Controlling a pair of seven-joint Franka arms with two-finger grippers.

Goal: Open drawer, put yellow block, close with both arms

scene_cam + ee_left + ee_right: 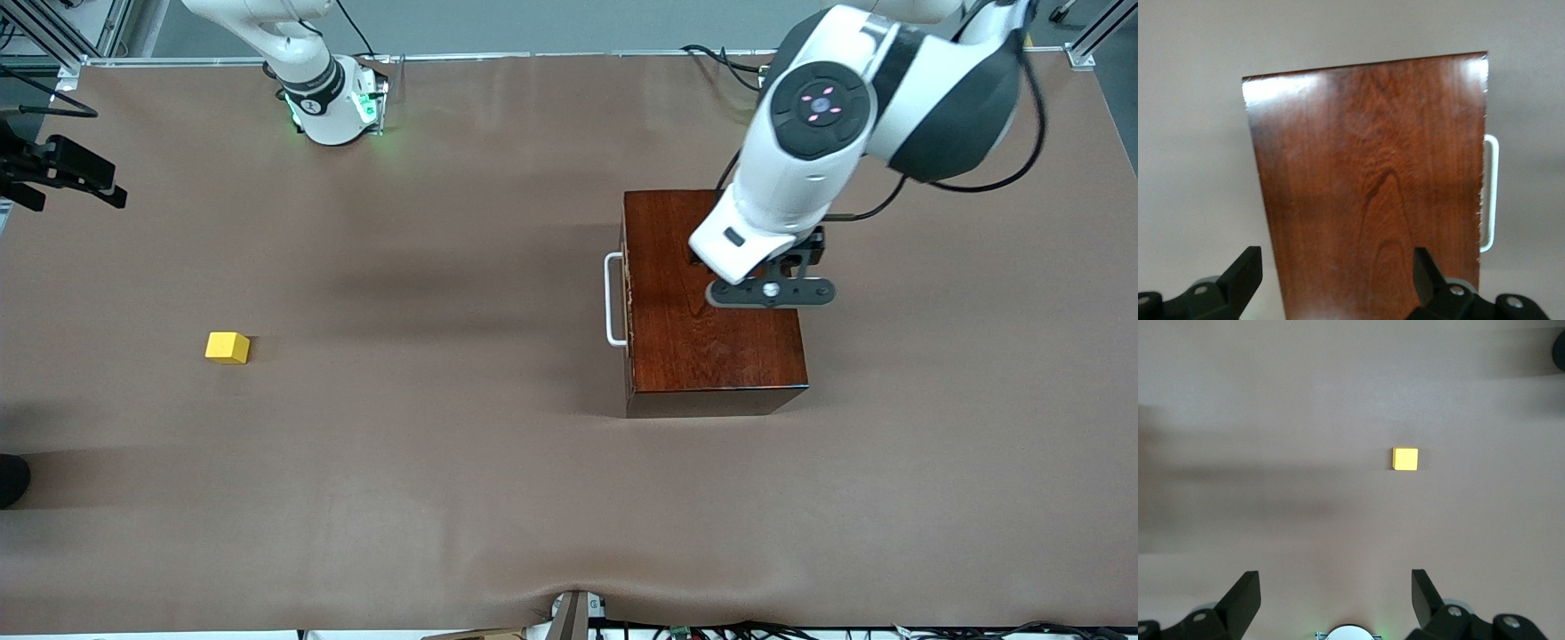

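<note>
Your left gripper (1337,280) hangs over the mahogany box (707,298), fingers spread, drawer (628,298) shut. Your right gripper (1336,600) is spread too, high over the table (444,462); the yellow block (228,348) sits toward the right arm's end.

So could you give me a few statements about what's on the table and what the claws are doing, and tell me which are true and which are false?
1. The drawer is pulled out. False: it is shut, flush with the wooden box.
2. The yellow block lies on the table toward the right arm's end. True.
3. The left claw hangs over the box with its fingers open. True.
4. The right claw holds the yellow block. False: it is open and empty, high above the block.
5. The drawer's white handle faces the end where the block lies. True.
</note>
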